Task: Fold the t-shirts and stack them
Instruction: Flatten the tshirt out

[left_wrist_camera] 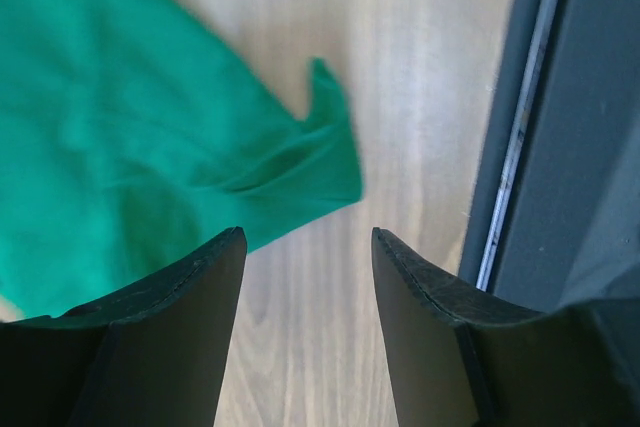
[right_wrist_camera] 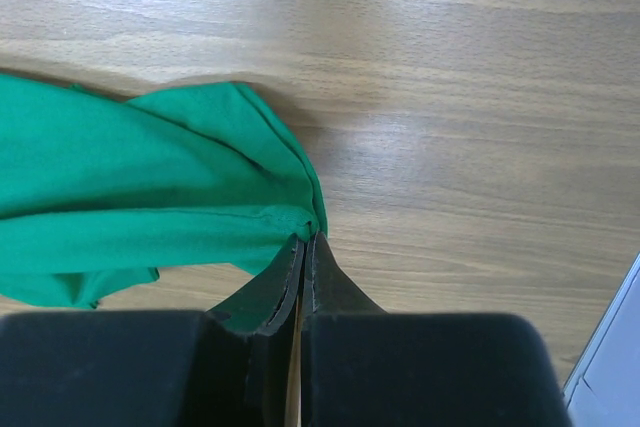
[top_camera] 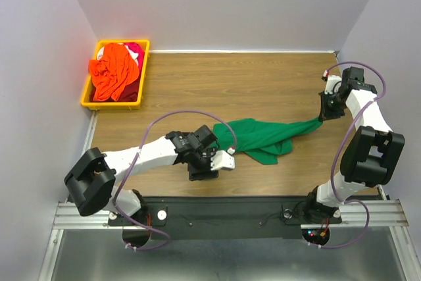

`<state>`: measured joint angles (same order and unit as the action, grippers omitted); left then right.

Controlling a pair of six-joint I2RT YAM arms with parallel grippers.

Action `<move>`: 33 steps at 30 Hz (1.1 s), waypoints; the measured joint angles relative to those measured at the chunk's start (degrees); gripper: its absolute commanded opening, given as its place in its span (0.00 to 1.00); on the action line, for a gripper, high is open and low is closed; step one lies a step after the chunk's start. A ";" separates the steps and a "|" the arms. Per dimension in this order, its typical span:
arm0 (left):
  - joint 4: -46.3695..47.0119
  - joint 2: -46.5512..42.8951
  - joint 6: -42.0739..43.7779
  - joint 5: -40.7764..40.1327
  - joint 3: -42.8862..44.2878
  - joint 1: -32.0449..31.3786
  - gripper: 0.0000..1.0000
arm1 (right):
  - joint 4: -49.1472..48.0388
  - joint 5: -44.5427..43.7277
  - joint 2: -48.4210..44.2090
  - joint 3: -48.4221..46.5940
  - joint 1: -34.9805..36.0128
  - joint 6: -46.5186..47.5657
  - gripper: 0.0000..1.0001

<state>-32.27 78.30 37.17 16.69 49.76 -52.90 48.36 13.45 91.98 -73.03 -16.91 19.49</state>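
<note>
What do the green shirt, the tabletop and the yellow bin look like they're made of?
Green shirt: soft matte cloth, probably knit; it creases and drapes.
Tabletop: wood or wood-look laminate with a slight sheen; grain streaks show.
Yellow bin: likely rigid plastic, smooth; uniform colour, moulded rim.

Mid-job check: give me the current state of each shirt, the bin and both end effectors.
left end effector: open, nothing between its fingers.
right end effector: shut on an end of the green t-shirt.
green t-shirt: unfolded, rumpled, stretched across the table.
orange t-shirt: bunched up in the bin.
red-pink t-shirt: in the bin, mostly under the orange one.
bin: holding more than two shirts.
</note>
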 measured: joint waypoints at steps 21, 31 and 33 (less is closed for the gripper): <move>-4.55 -3.63 12.85 6.95 2.40 21.00 0.00 | 2.05 -1.38 -8.46 -0.57 -1.79 3.76 0.00; -11.78 23.69 19.63 18.14 22.32 41.44 0.63 | 7.45 9.18 -8.20 -2.58 -1.88 6.64 0.01; -11.80 26.08 19.37 19.65 24.85 46.71 0.64 | 9.11 11.08 -7.96 -2.58 -1.88 7.76 0.01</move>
<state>-44.07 104.38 56.53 36.34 74.61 -6.20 57.47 24.53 84.03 -75.61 -18.79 27.24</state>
